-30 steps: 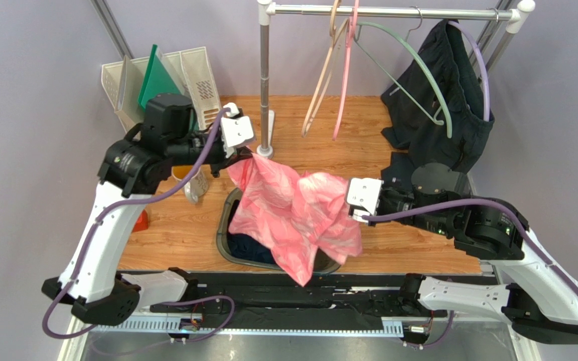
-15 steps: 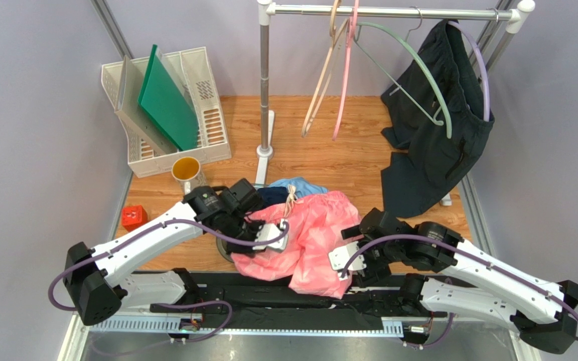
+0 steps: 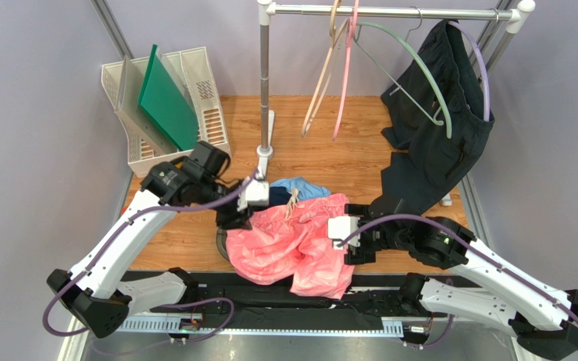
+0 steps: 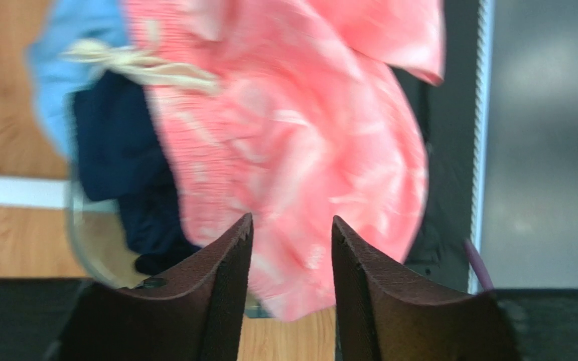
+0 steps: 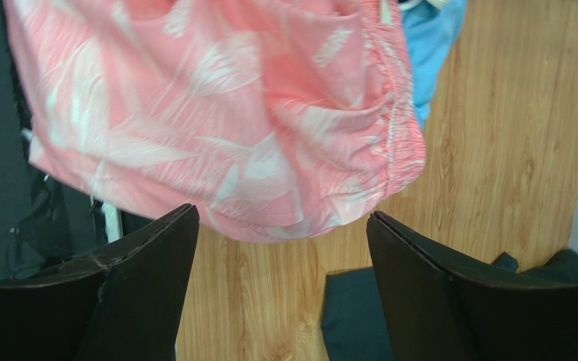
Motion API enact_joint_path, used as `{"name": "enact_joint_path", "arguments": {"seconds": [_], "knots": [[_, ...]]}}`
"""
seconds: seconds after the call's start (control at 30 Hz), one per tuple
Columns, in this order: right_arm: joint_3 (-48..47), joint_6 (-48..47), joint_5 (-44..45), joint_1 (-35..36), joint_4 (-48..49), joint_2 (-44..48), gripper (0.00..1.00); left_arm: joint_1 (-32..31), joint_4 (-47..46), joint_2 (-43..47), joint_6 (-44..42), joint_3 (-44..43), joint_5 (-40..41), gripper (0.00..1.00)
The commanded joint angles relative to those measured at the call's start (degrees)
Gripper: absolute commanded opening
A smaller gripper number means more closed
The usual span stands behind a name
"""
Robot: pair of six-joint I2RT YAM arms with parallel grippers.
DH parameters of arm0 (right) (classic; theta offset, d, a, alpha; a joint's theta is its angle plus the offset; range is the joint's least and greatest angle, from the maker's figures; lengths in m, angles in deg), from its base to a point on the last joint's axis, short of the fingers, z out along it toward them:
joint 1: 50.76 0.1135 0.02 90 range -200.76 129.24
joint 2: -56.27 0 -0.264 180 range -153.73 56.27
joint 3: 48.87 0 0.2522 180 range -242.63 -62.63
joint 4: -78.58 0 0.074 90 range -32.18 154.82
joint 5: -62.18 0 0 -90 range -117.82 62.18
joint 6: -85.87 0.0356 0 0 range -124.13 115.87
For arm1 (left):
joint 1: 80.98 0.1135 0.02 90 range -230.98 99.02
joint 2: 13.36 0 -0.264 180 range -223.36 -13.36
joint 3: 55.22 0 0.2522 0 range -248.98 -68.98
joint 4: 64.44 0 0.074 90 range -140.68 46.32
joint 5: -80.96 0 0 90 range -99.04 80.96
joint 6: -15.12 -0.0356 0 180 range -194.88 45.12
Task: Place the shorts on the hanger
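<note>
— Shorts (image 3: 292, 242) are lying in a crumpled heap at the table's near edge in the overhead view, between the left gripper (image 3: 243, 214) and the right gripper (image 3: 348, 244).
— And the hanger (image 3: 429, 79)?
— Hanging on the rail (image 3: 390, 11) right of centre and looking bare, well apart from the heap. A dark garment (image 3: 439, 143) is crowding it, and a pink hanger (image 3: 345, 75) is dangling nearby.
— Left wrist view?
— Fingers are standing slightly apart with nothing between them, hovering over the shorts. The drawstring (image 4: 141, 68) is trailing across a light blue garment (image 4: 58, 68), beside navy clothes (image 4: 130, 173).
— Right wrist?
— Jaws are gaping wide and empty, and the gathered waistband (image 5: 388, 113) is lying just ahead.
— So we're at the grasping step, I'm guessing. Each side is needing a pinch on that waistband before lifting toward the rail, without dragging the blue piece along.
</note>
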Motion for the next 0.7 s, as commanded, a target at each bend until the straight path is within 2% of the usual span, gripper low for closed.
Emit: {"name": "enact_joint_path", "arguments": {"seconds": [0.0,0.07,0.17,0.23,0.33,0.57,0.67], "knots": [[-2.87,6.40,-3.40,-6.14,12.83,-1.84,0.83,6.41,-11.58,-3.22,12.35,-2.28,-5.27,0.50],[-3.83,8.07,-8.14,-9.05,14.59,-3.68,0.82,6.50,-17.22,-4.72,14.20,-0.18,-4.29,0.54],[-6.02,10.88,-13.50,-14.67,15.57,-9.21,0.77,6.50,-22.23,-10.67,18.33,1.32,-5.16,0.54],[-6.64,11.33,-17.45,-16.00,16.27,-12.90,0.72,6.41,-23.99,-13.23,19.31,1.23,-7.96,0.55],[-6.04,10.89,-20.19,-16.27,17.15,-16.07,0.68,6.32,-27.07,-17.63,21.41,1.24,-8.08,0.57],[1.07,7.91,-24.41,-16.18,16.80,-18.20,0.66,5.36,-27.34,-23.62,19.23,3.16,-8.95,0.59],[2.75,6.59,-26.61,-16.27,14.87,-17.85,0.59,3.26,-25.68,-23.01,16.15,4.31,-9.21,0.55]]}}
